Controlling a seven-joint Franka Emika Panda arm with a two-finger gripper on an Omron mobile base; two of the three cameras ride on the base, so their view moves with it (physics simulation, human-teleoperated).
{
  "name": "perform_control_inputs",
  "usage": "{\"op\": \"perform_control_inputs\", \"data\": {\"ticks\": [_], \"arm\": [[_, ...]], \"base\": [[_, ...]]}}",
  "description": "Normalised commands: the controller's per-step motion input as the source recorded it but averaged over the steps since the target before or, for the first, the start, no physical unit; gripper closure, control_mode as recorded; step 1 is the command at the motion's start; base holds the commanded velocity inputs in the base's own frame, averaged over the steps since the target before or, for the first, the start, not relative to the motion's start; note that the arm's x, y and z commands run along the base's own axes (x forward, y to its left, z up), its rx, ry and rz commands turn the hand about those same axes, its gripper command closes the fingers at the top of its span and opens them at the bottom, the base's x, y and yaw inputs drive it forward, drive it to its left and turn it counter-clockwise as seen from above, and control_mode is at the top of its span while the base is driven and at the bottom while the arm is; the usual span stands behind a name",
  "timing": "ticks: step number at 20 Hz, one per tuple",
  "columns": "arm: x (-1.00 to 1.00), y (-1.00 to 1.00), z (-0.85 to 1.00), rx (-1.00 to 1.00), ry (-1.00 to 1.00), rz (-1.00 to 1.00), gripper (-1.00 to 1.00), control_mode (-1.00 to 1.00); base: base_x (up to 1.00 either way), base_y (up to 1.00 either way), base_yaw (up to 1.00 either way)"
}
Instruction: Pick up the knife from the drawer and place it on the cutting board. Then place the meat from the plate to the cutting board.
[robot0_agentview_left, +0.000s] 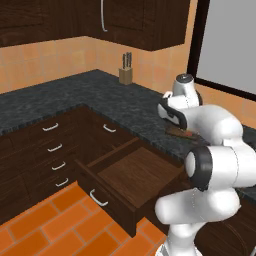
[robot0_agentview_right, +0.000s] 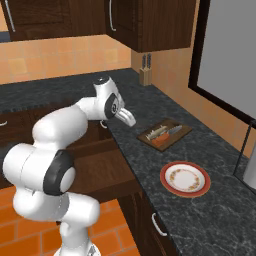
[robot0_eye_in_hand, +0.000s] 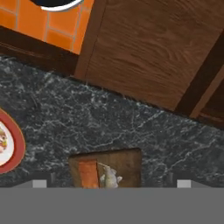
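On the dark worktop (robot0_agentview_right: 210, 220): 1 cutting board (robot0_agentview_right: 176, 136) carrying 1 knife (robot0_agentview_right: 161, 140) and 1 piece of meat (robot0_agentview_right: 155, 133), side by side; 1 plate (robot0_agentview_right: 185, 178) nearby, bare. Below: 1 drawer (robot0_agentview_left: 131, 176) pulled out, floor bare. Above the worktop: 1 pincer (robot0_agentview_right: 128, 118), released, grasping nothing.

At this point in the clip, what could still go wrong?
The drawer stands wide open below the counter edge; the arm or base could bump it. The knife and meat lie close together on the small cutting board, so a low pass of the open gripper might knock them.
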Motion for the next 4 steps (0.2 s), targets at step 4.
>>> {"op": "perform_control_inputs", "data": {"ticks": [4], "arm": [[-0.77,0.48,-0.03,-0.01,0.0,0.18,-1.0,-1.0]], "base": [[0.0,0.0,0.0]]}}
